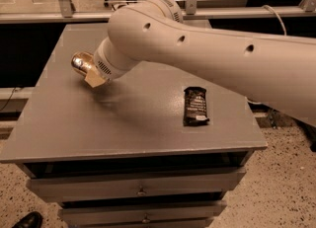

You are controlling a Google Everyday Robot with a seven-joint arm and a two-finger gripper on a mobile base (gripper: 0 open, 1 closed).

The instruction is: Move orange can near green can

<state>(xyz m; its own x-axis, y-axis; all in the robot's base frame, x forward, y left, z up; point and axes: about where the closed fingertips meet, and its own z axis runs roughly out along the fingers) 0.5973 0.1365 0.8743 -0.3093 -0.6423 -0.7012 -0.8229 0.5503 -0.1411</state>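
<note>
Grip closed on the shiny copper-orange metal can (79, 63): my gripper (87, 72) holds it over the left part of the grey flat-topped table (64, 123), well apart from the black snack wrapper (195, 106).

The arm (212, 59) reaches in from the right across the table (123, 128). Its hand (90, 74) is over the left rear of the top and grips the orange can (80, 62), which sticks out to the hand's left. A snack wrapper (195, 105) lies flat on the table's right side, well apart. Drawers (140, 190) sit beneath.
</note>
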